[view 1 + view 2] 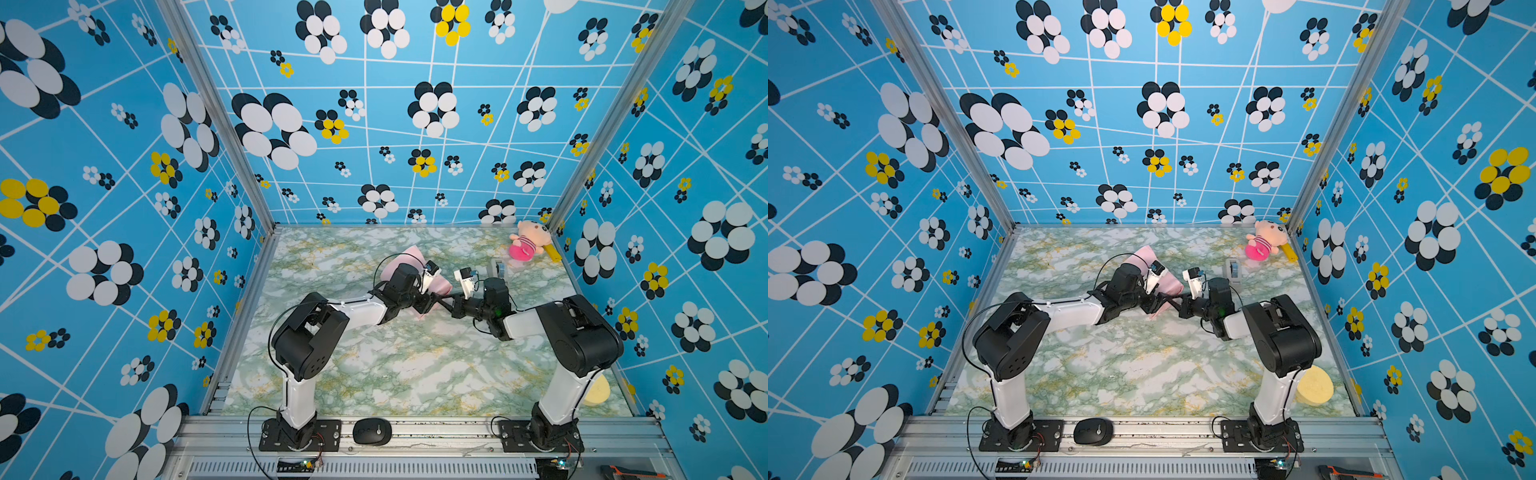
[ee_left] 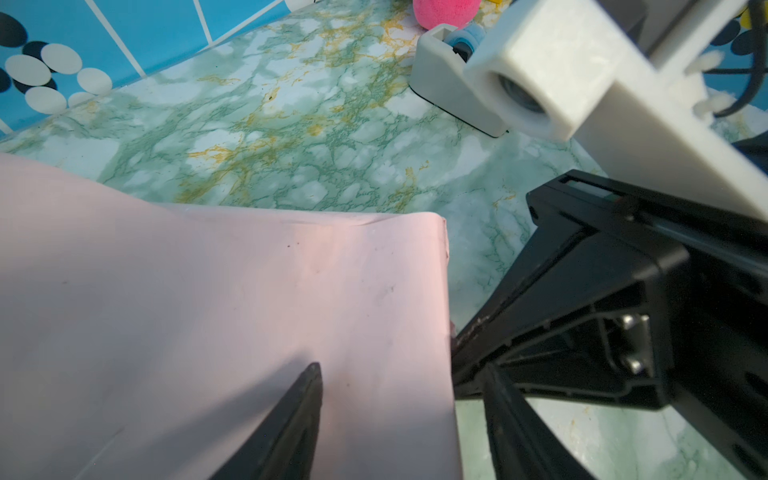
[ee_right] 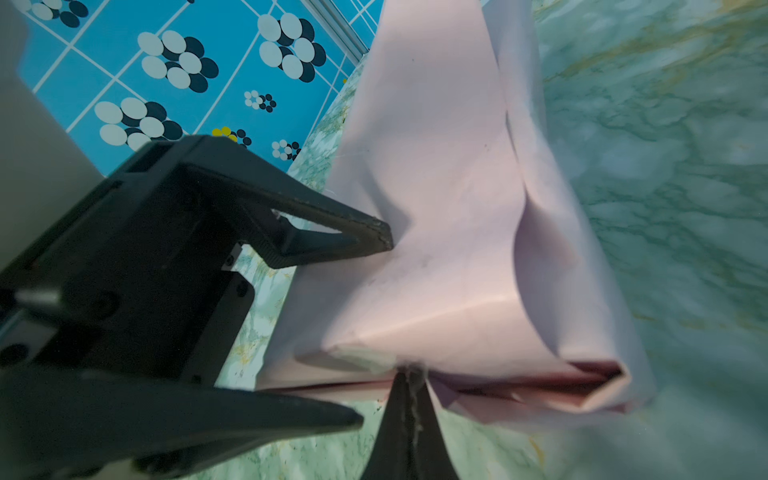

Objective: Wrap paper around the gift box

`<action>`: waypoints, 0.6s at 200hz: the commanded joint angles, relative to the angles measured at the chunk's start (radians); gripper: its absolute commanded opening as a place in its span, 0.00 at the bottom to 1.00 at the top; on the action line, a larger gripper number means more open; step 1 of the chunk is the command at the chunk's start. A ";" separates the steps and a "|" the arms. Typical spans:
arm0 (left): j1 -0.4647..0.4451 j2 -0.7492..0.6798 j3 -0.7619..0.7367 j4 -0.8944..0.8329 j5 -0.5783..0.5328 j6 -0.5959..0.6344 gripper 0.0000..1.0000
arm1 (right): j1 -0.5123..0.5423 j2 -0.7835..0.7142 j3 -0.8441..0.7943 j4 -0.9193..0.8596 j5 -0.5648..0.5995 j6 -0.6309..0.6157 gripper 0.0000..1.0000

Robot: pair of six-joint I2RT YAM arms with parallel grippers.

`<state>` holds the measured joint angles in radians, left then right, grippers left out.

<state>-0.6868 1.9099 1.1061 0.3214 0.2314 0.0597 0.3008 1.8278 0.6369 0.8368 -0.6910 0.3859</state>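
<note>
**Entry 1: the paper**. Pale pink face outward. It lay on the far middle of the marble-patterned table, between the two arms in both top views. It was folded over into a loose parcel. One broad face was flat and fairly smooth, a second layer overlapped it along a slack, bulging seam, and one end gaped open on a dark hollow.

**Entry 2: the gift box.** No navy surface showed in any view. It presumably sat inside the parcel, but the paper hid whatever was there.

**Entry 3: left gripper**. Jaws spread wide, one finger over the parcel's top face and the other off its edge. Nothing was clamped.

**Entry 4: right gripper**. Jaws closed together, nipping the paper at the parcel's lower fold.

**Entry 5: tape dispenser**. It stood just beyond the right arm's wrist, apart from the parcel.

**Progress, as judged:** the main turn of paper around the box looked done. Still to do were drawing the seam snug and fixing it, then folding in and closing the open ends.
</note>
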 commanded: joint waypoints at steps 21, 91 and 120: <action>0.001 -0.050 -0.041 -0.068 -0.011 0.075 0.76 | 0.006 0.011 0.027 0.053 -0.011 0.010 0.00; -0.045 -0.133 -0.062 -0.104 -0.178 0.258 0.87 | 0.006 0.021 0.028 0.052 -0.012 0.007 0.00; -0.102 -0.088 -0.048 -0.125 -0.308 0.353 0.94 | 0.006 0.019 0.026 0.055 -0.012 0.007 0.00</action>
<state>-0.7425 1.8027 1.0500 0.2443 0.0555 0.2947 0.3012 1.8347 0.6468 0.8642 -0.6910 0.3859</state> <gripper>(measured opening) 0.925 0.047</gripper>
